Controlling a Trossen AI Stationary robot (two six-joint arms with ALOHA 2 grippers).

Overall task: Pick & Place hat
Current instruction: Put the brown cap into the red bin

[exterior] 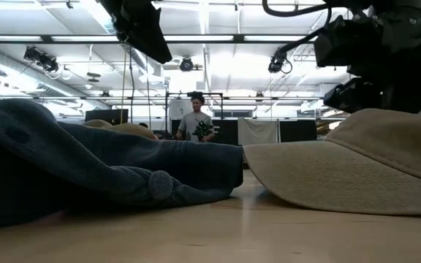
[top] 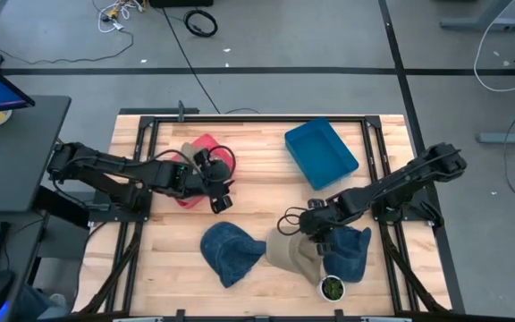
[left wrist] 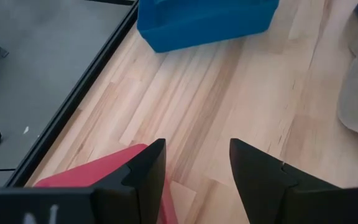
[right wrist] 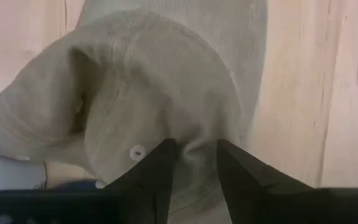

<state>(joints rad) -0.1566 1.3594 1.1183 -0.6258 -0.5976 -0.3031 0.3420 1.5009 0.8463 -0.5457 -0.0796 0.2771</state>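
We are judging the task to be at the grasp stage: no hat is yet sitting in the blue bin (top: 321, 153), which is standing empty at the far side of the worktop (top: 257, 192), right of centre. Pick-up, transfer and release are all still to be done.

We are working with the right tool (top: 316, 226), which is positioned over the tan hat (top: 291, 251) near the front edge of the worktop, right of centre. In the right wrist view its two dark fingers (right wrist: 157, 171) are standing slightly apart and pressing into the tan hat (right wrist: 166, 99), with a fold of cloth rising between them; we judge the tool to be partly open and closing, not yet clamped. The hat is resting on the worktop in the low view.

The left tool (top: 219, 183) is waiting above the worktop left of centre, just beside a red bin (top: 197, 156). Its fingers (left wrist: 143, 177) are spread with nothing between them.

The tan hat is a soft corduroy cap, its crown creased and collapsed, with a small button on top (right wrist: 137, 152). It is lying between a dark blue hat (top: 229, 250) on its left and another blue hat (top: 350, 253) on its right, touching both. A small green object (top: 332, 287) is sitting just beside the right-hand blue hat at the near edge.
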